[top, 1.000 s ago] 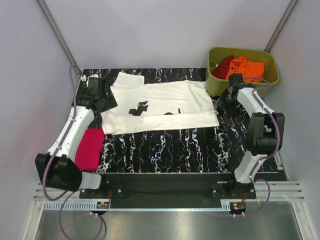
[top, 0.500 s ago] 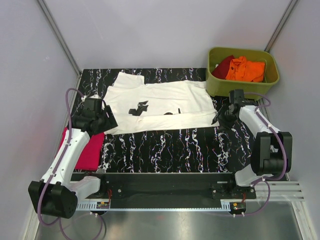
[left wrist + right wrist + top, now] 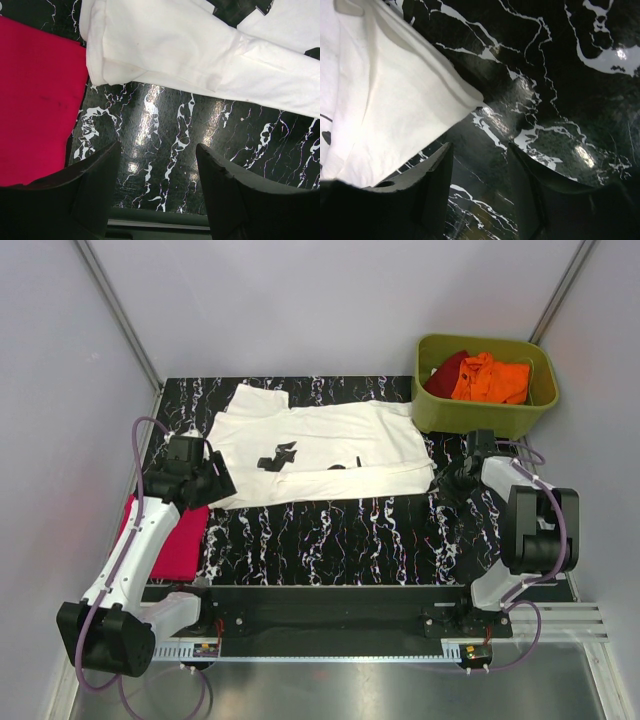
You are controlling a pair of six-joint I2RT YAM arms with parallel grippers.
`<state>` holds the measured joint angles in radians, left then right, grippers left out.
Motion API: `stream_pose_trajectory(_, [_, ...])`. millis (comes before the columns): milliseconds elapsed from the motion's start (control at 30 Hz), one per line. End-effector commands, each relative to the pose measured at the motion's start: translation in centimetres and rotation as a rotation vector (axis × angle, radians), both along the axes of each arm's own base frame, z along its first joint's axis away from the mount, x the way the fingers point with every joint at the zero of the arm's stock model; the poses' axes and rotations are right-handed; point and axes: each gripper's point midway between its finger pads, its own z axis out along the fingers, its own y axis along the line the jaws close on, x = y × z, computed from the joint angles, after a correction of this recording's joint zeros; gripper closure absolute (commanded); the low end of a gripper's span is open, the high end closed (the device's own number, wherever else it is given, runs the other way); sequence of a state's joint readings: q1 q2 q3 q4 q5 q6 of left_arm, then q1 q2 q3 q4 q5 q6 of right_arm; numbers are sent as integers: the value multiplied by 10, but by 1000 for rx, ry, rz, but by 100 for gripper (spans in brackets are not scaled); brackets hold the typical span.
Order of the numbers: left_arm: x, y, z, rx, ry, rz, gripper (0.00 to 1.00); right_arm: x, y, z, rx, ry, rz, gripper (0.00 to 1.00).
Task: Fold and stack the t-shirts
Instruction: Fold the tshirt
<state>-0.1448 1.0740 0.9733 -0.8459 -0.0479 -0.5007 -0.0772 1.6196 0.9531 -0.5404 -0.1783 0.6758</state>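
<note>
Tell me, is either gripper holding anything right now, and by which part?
Nothing is held. The left gripper and the right gripper are both open over the table, each just short of the white shirt's edge.

Seeing soft matt cloth in the white shirt (image 3: 330, 440) and left pink shirt (image 3: 35, 100); smooth plastic in the far-right tub (image 3: 470, 418); catching glossy glints off the table (image 3: 165, 130).

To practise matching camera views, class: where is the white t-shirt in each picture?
Top external: white t-shirt spread flat across the table's middle.
Left wrist: white t-shirt across the top, beyond the jaws.
Right wrist: white t-shirt on the left side.
Shared landmark: the black, white-veined table.
</note>
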Motion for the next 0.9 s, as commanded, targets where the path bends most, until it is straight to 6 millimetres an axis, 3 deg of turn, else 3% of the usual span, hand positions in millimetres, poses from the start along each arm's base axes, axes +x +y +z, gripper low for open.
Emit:
stream_pose_trajectory(0, [2,-4,13,-12,-43,-28,34,19,2,-3,25,-52,-9,46])
stream_pose_trajectory(400, [10,-3,14,2,-35,-28,34,34,-4,-16,33,-72,-39,46])
stream_pose_trajectory(633, [16,-1,16,18,-29,-23,34,31,-12,-32,11,15,-71,50])
stream_pose_trajectory(733, [18,2,18,32,-31,-13,34,29,-15,-37,-4,40,-87,63])
stream_pose_trajectory(767, [18,3,19,38,-33,-12,34,24,-16,-39,-14,62,-89,80])
stream_pose_trajectory(867, [18,5,19,49,-33,-8,34,11,-24,-46,-61,109,-102,97])
